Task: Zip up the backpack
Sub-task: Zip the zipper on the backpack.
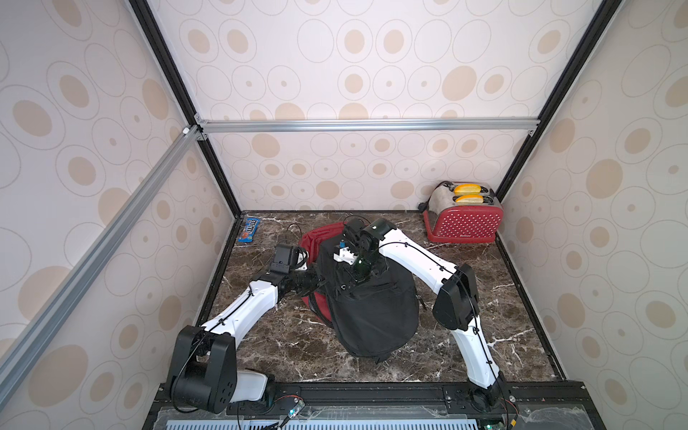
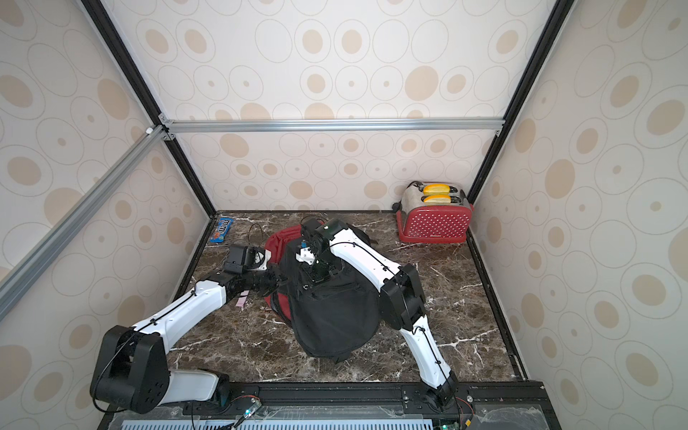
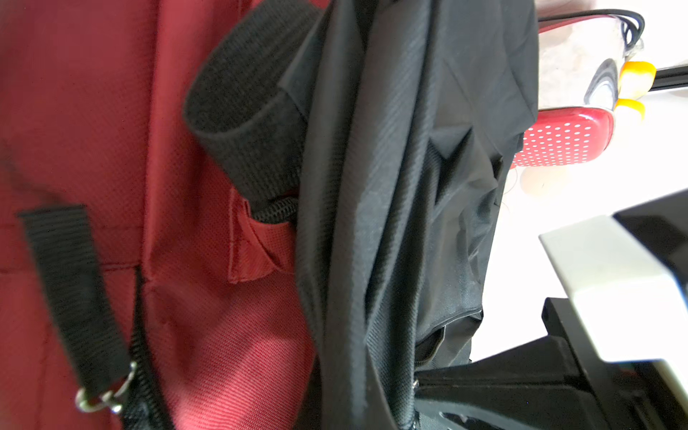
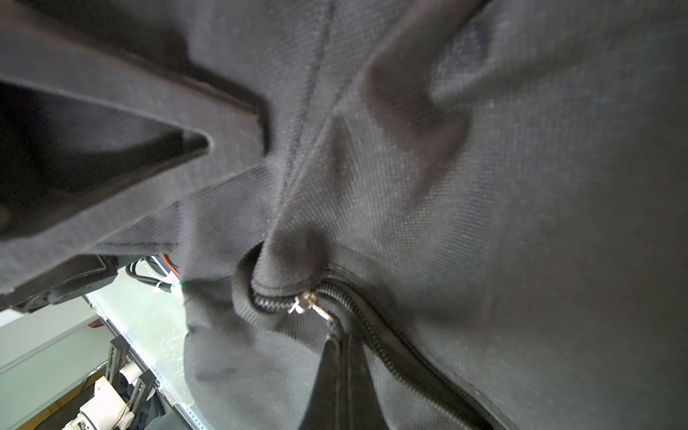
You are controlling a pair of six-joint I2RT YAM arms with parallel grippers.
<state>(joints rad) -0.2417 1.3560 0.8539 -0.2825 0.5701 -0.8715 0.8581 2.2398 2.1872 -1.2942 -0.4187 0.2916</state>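
Clamping the left gripper [image 1: 319, 284] closed on side fabric of the backpack [image 1: 372, 316], resting mid-table [image 1: 279, 342]; pinching the right gripper [image 1: 358, 276] closed on the zipper pull [image 4: 306, 303].

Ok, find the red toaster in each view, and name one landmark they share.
In a top view: red toaster in the table's far right corner.
In a top view: toaster in the same far right corner.
Left wrist: its dotted red side shows beyond the black backpack.
Right wrist: not in it.
Shared landmark: the black backpack, visible in all four views.
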